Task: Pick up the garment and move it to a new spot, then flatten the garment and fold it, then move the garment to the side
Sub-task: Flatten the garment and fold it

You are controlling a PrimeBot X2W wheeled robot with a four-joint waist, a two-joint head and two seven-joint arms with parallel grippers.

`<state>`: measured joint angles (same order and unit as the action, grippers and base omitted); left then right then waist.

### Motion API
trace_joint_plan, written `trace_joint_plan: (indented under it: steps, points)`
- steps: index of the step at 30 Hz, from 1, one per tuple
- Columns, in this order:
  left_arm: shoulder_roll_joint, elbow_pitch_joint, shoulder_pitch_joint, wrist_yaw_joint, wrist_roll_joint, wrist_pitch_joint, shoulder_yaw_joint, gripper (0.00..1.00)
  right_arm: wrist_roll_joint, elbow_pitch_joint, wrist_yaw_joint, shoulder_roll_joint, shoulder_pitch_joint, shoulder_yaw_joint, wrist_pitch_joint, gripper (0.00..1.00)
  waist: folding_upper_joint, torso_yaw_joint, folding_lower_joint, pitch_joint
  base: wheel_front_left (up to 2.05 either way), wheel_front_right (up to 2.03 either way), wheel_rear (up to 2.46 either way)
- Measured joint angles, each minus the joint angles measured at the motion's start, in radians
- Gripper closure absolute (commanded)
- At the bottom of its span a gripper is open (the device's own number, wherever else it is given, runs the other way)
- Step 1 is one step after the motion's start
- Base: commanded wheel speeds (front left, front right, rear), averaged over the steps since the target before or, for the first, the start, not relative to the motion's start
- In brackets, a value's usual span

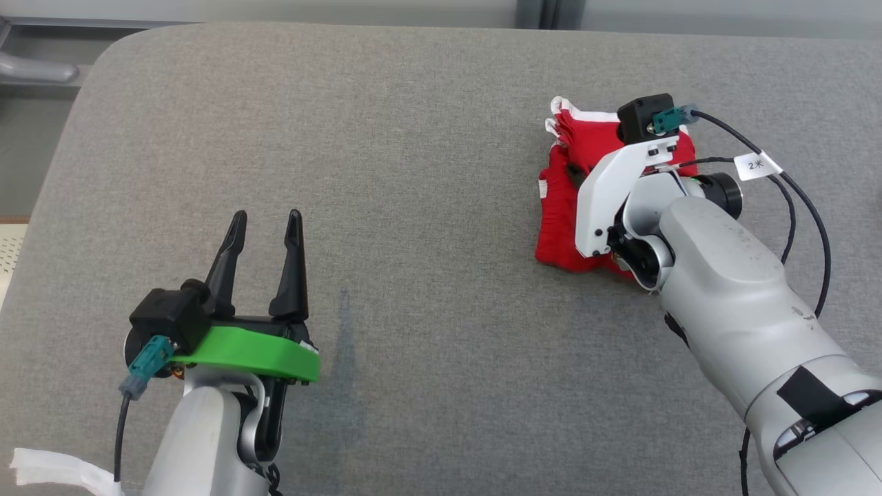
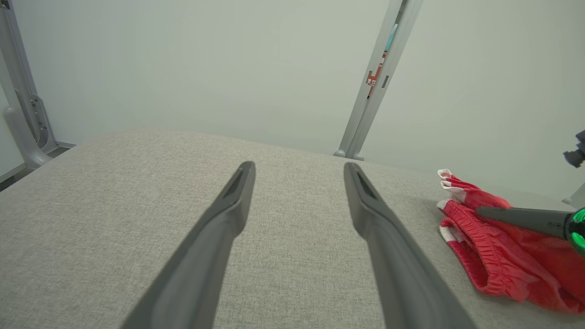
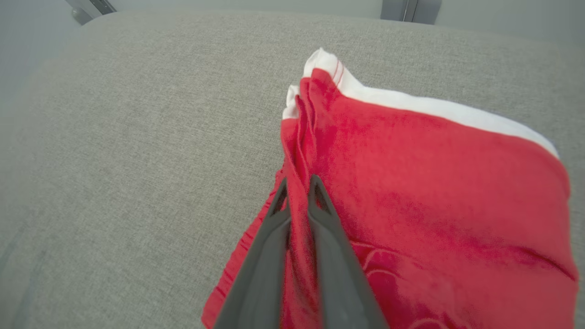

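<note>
The garment (image 1: 561,220) is a folded red pair of shorts with white trim, lying at the right of the grey padded table (image 1: 413,172). My right gripper (image 3: 298,189) is shut on the garment (image 3: 411,183), with a ridge of red cloth pinched between its two dark fingers. Its wrist covers much of the cloth in the head view. From the left wrist the garment (image 2: 498,251) shows at the far right, with a right finger (image 2: 521,214) resting over it. My left gripper (image 1: 265,227) hovers open and empty over the table at the lower left, as also seen in its own view (image 2: 299,176).
Black cables (image 1: 792,186) with a white tag loop off the right wrist. A grey metal frame post (image 2: 374,82) stands behind the table's far edge. A white strip of tape (image 1: 48,468) hangs at the lower left corner.
</note>
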<state>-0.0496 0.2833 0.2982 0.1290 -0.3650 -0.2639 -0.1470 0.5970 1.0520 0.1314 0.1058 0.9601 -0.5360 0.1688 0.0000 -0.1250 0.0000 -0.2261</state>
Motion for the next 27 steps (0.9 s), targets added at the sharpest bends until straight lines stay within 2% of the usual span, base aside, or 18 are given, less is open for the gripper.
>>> trace_joint_plan:
  steps: [4, 8, 12, 18, 19, 20, 21, 27]
  points:
    - [0.0, 0.005, 0.0, 0.0, -0.002, 0.0, 0.0, 0.0, 0.059, -0.051, 0.0, -0.023, -0.023, 0.025, 0.006, 0.0, 0.0, -0.003, 0.0, 0.005, 0.0, 0.0, 0.0]
    - [0.0, 0.007, -0.001, 0.0, -0.002, 0.0, 0.011, 0.0, 0.13, -0.197, 0.0, -0.015, -0.044, 0.038, -0.01, 0.0, 0.0, 0.003, 0.0, 0.014, 0.0, 0.0, 0.0]
    - [0.0, 0.007, -0.002, 0.0, 0.001, 0.0, 0.017, 0.0, 0.107, -0.273, -0.001, 0.099, -0.072, 0.087, -0.066, 0.0, 0.0, 0.015, 0.0, 0.027, 0.0, 0.0, 0.0]
    - [0.0, 0.006, -0.005, 0.0, 0.002, 0.0, 0.011, 0.0, -0.015, -0.225, -0.001, 0.214, -0.152, 0.201, -0.092, 0.0, 0.0, 0.031, 0.0, 0.043, 0.0, 0.0, 0.0]
    - [0.0, 0.006, -0.005, 0.0, 0.002, 0.0, 0.009, 0.0, -0.033, -0.211, -0.001, 0.223, -0.167, 0.215, -0.091, 0.08, 0.0, 0.033, 0.0, 0.044, 0.0, 0.0, 0.0]
    - [0.0, 0.006, -0.005, 0.0, 0.002, 0.0, 0.007, 0.0, -0.056, -0.203, -0.001, 0.228, -0.184, 0.217, -0.088, 0.74, 0.0, 0.033, 0.0, 0.043, 0.0, 0.0, 0.0]
    - [0.0, 0.006, -0.005, 0.0, 0.002, 0.0, 0.006, 0.0, -0.078, -0.201, -0.001, 0.232, -0.197, 0.211, -0.087, 1.0, 0.0, 0.033, 0.0, 0.042, 0.0, 0.0, 0.0]
    - [0.0, 0.007, -0.005, 0.0, 0.003, 0.0, 0.008, 0.0, -0.122, -0.213, -0.001, 0.193, -0.254, 0.173, -0.051, 1.0, 0.0, 0.039, 0.0, 0.035, 0.0, 0.0, 0.0]
